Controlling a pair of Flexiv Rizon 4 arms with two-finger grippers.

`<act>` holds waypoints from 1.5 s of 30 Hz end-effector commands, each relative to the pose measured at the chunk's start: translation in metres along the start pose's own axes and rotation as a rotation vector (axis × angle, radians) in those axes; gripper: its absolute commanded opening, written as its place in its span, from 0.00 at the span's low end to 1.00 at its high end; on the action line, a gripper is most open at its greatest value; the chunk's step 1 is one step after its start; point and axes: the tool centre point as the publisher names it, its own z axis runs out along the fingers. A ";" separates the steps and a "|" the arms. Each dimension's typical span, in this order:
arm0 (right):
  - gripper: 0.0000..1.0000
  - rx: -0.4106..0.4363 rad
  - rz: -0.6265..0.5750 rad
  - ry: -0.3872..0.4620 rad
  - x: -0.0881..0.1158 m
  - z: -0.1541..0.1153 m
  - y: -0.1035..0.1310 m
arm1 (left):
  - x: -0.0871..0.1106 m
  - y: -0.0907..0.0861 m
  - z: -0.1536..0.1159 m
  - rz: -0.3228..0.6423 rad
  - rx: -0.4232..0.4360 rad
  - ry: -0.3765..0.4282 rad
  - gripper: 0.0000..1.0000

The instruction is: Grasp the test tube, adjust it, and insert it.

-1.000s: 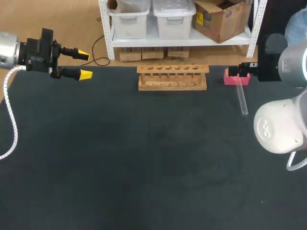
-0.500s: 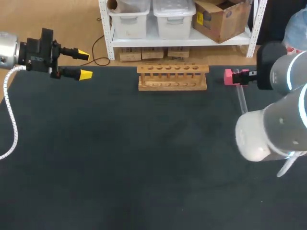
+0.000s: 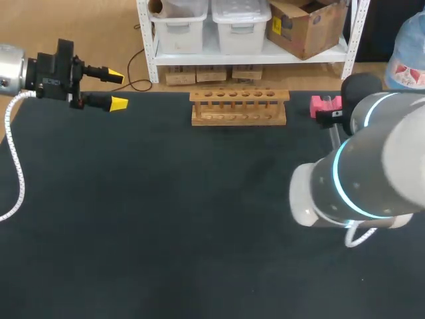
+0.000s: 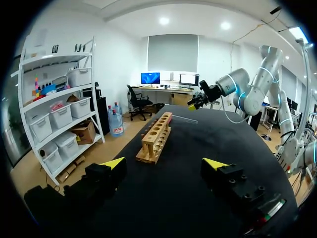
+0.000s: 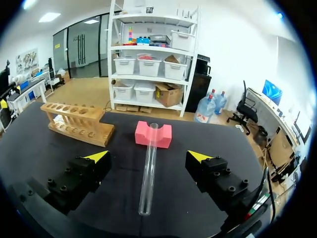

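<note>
A clear glass test tube (image 5: 147, 173) lies on the black table, its open end propped in the groove of a pink foam block (image 5: 153, 134). My right gripper (image 5: 148, 156) is open and hovers over the tube, one yellow-tipped finger on each side, neither touching it. In the head view my right arm (image 3: 372, 166) hides part of the tube, in front of the pink block (image 3: 322, 104). The wooden tube rack (image 3: 239, 107) stands empty at the table's far middle. My left gripper (image 3: 117, 90) is open at the far left, holding nothing, pointing towards the rack (image 4: 156, 135).
The black table (image 3: 166, 212) is bare across its middle and near side. The rack (image 5: 77, 122) is to the left of the pink block, about one gripper width away. The table's far edge runs just behind the rack and the block.
My right arm has swung in over the table's right side, and its elbow now covers part of the tube in the head view. The left arm, rack and pink block have not moved.
</note>
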 end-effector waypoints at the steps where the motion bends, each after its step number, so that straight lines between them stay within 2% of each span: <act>1: 1.00 0.179 0.005 -0.002 0.005 0.008 0.007 | 0.001 0.001 0.000 0.000 0.002 -0.001 1.00; 19: 1.00 0.031 0.064 0.052 0.021 0.033 0.010 | 0.001 0.001 0.000 0.000 0.002 -0.001 1.00; 45: 1.00 -0.080 0.116 0.141 0.036 0.062 -0.001 | 0.001 0.001 0.000 0.000 0.002 -0.001 1.00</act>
